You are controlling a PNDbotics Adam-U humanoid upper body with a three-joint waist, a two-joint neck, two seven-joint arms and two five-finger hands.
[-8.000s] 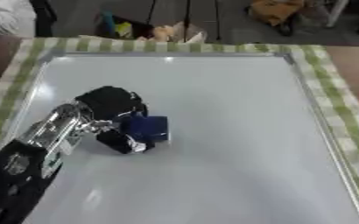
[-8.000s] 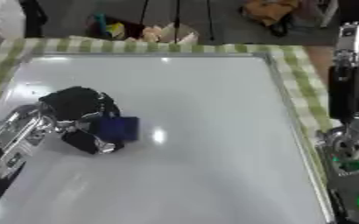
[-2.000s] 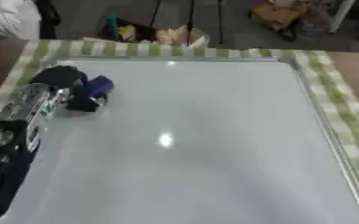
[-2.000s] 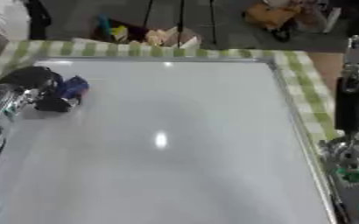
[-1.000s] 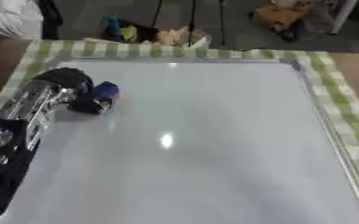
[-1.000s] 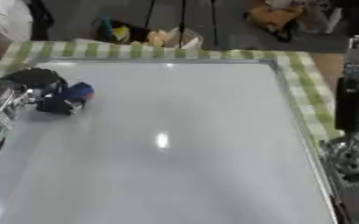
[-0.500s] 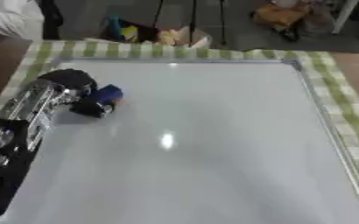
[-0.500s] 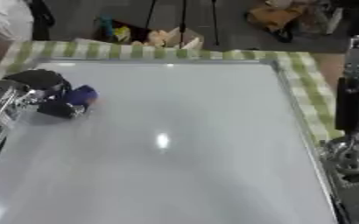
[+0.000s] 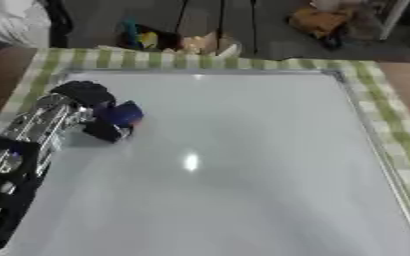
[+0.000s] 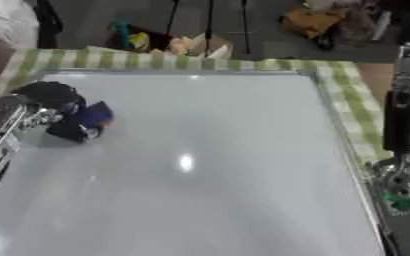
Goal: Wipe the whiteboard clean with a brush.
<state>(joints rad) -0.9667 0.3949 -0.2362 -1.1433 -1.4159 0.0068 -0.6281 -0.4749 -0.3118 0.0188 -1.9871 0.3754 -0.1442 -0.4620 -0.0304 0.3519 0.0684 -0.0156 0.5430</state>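
A large whiteboard (image 9: 243,170) with a silver frame covers most of the table; I see no marks on its glossy surface. My left hand (image 9: 90,102) reaches in from the lower left and is shut on a blue brush (image 9: 121,114), pressed to the board near its upper left area. The same left hand (image 10: 55,107) and brush (image 10: 95,114) show in the right eye view. My right arm (image 10: 403,130) stands upright beyond the board's right edge; its hand is not visible.
A green-and-white checked cloth (image 9: 392,125) lies under the board and shows along the top and right sides. Beyond the far edge are floor clutter (image 9: 178,42) and tripod legs. A light glare spot (image 9: 191,161) sits mid-board.
Over the last second my left hand has slid the brush down and to the right across the board. Eight seconds ago it was nearer the centre, then moved to the upper left.
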